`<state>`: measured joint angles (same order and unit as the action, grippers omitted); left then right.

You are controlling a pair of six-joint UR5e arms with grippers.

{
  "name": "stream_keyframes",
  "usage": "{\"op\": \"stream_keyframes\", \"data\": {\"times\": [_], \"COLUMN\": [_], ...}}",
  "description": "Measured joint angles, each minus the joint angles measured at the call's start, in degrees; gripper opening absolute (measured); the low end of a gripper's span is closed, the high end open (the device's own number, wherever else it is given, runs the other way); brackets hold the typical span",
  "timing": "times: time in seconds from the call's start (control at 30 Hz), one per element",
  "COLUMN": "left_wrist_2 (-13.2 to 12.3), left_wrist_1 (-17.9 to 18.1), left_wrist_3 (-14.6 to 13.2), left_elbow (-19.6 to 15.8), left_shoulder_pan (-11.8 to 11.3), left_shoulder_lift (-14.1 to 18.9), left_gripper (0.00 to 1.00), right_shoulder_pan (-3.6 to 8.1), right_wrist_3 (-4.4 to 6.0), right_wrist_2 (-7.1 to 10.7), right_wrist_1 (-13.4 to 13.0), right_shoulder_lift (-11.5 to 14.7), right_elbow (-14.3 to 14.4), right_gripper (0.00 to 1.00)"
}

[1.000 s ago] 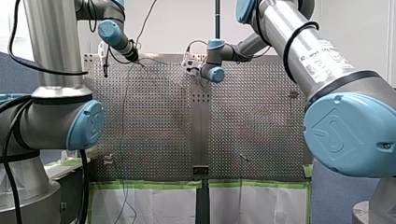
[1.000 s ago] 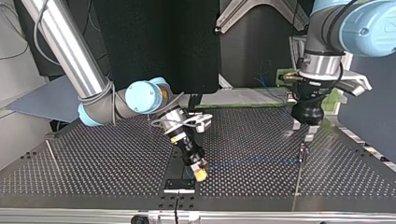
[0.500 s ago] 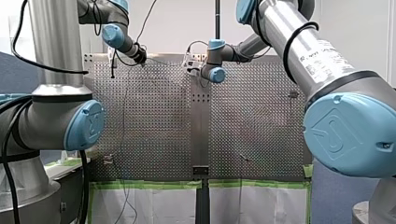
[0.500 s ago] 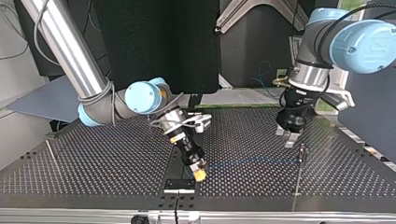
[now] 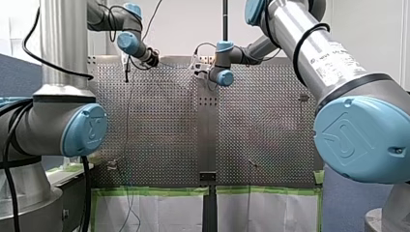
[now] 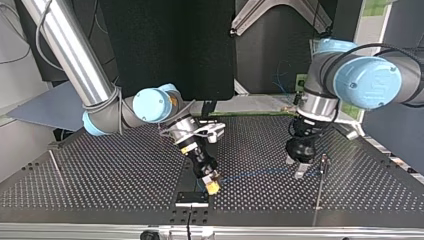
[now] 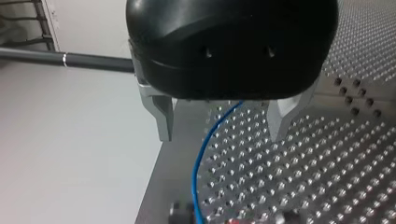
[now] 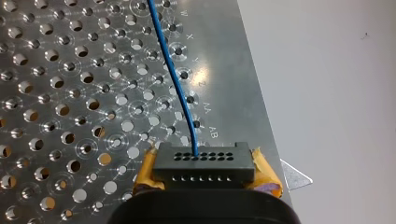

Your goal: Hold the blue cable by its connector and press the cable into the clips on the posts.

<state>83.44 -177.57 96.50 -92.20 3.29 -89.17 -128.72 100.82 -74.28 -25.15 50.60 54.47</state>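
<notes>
Cable (image 8: pixel 169 60), thin and blue, enters blocky black connector (image 8: pixel 203 165).

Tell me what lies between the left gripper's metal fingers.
Left wrist view: the thin blue cable passes between my open left gripper's fingers, touching neither, over the perforated metal table.

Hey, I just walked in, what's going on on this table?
Two robot arms are working a blue cable. My right gripper is shut on the cable's black connector, holding it low over the table. My left gripper hangs open over the cable near a thin post, with a metal finger on each side, not gripping it. Whether the cable sits in a clip cannot be seen.
</notes>
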Motion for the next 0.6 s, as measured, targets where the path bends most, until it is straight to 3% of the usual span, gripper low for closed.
{"op": "stream_keyframes", "data": {"times": [0.37,0.6], "left_wrist_2": [5.6,8.1], "left_wrist_1": [4.3,4.5], "left_wrist_3": [0.9,0.7], "left_elbow": [4.8,6.6], "left_shoulder_pan": [1.3,1.8], "left_shoulder_lift": [-4.1,-5.9], "left_gripper": [1.00,1.00], "right_shoulder_pan": [0.07,0.05], "right_wrist_3": [-0.08,-0.08], "right_wrist_2": [0.00,0.00], "right_wrist_1": [0.0,0.0], "right_shoulder_lift": [-0.1,-0.1], "right_elbow": [0.0,0.0], "right_gripper": [0.00,0.00]}}
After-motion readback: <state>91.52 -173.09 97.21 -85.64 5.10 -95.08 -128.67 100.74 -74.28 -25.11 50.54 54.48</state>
